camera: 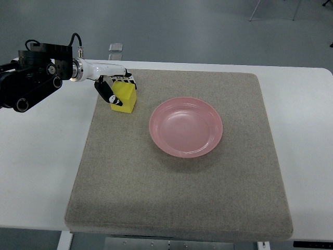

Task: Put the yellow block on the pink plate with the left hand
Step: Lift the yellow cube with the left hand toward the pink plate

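The left hand (pixel 115 86) has its fingers closed around the small yellow block (pixel 125 98) near the desk's far-left corner, while the round pink plate (pixel 186 126) sits empty, so the carry remains.

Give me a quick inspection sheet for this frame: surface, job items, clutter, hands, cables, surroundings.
Surface: grey felt mat lying on a white table.
Job's things: yellow block at the mat's far left, apart from the pink plate, which sits mid-mat with nothing in it.
Clutter: small clear object at the table's far edge; too small to identify.
Hands: left hand at the block, fingers curled around it; whether the block is off the mat cannot be told. Right hand not in view.
Cables: black cable looping above the left forearm.
Surroundings: grey floor; metal furniture legs at top right.
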Robot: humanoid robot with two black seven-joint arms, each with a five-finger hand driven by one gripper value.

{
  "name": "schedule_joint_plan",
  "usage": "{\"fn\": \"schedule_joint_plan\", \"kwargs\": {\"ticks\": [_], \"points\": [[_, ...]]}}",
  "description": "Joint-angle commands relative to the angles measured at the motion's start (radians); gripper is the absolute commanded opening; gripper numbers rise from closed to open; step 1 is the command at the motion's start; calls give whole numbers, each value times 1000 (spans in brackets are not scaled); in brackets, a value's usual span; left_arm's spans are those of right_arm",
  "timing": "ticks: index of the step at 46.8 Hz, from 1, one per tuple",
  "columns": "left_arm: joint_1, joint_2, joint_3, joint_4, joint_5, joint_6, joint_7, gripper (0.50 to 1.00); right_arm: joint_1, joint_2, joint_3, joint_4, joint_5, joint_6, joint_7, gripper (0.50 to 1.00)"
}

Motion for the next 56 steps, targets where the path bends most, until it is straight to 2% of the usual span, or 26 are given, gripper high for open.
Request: {"fn": "schedule_joint_plan", "kwargs": {"ticks": [1,9,34,46,56], "points": [[-3,-1,-2,-2,-13,11,8,698,0,0,0,0,0,0,0,924],[-8,-1,-22,-15,-25,39,10,731,0,0,0,0,0,0,0,924],[-43,6,-51,-19,-407,40,10,735,0,0,0,0,0,0,0,924],[-35,11,-66,-119,-649,28,10,737,0,0,0,0,0,-1,0,924],[-26,6,-49,-186,-637,20,10,737,0,0,0,0,0,0,0,924]]}}
